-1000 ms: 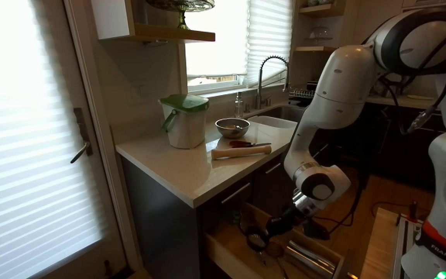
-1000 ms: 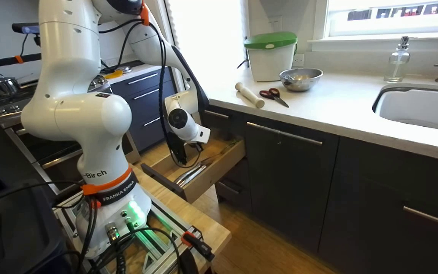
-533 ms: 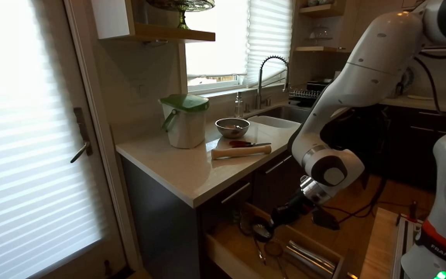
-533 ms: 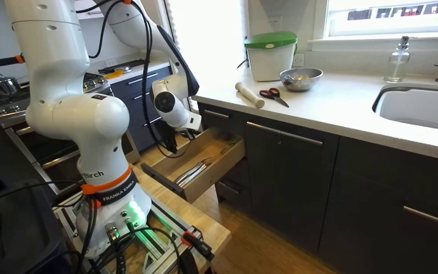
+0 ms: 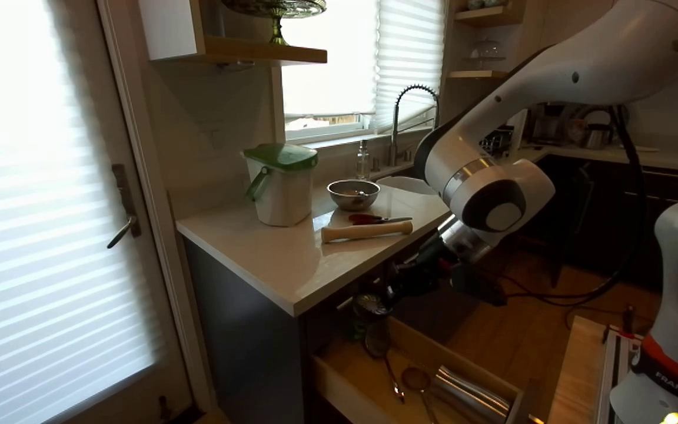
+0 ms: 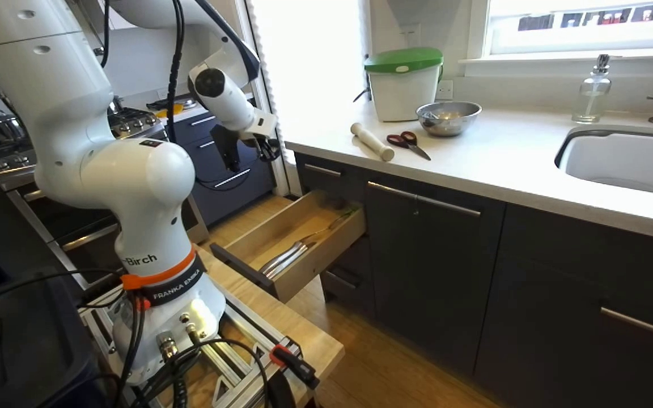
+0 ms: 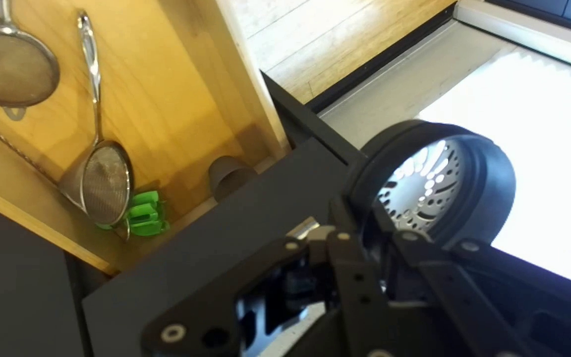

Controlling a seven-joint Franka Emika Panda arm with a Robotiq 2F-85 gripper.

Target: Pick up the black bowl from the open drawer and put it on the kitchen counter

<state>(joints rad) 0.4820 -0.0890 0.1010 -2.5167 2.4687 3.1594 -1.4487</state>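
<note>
Lifted higher over the past 0.5 seconds, the black bowl (image 7: 431,181) hangs above the level of the open drawer (image 6: 326,255), near the end of the kitchen counter (image 6: 508,153) and apart from it. A light (image 6: 204,316) on the robot's base (image 6: 168,311) has turned from green to yellow. Pale smooth wood lines the drawer behind its dark front; inside lie 2 metal strainers (image 7: 107,183) of fine mesh, a ribbed silver object (image 5: 471,391) and a bright green item (image 7: 146,213) at the far end. On the glossy white counter are a white bin (image 6: 403,93) with a green lid (image 6: 405,60), a round, shiny metal bowl (image 6: 448,118), red-handled scissors (image 6: 408,143) and a pale rod (image 6: 372,141) with thicker ends. In an exterior view, the rounded white arm (image 5: 551,82) reaches in from the right, bends at the wrist and points down to the left. Its black gripper (image 7: 362,220) has its fingers clamped on the black bowl's rim. In the wrist view, hollow side showing, that bowl has a dark, smooth, curved wall around a silvery bottom pierced with holes and slots that catch the light.
</note>
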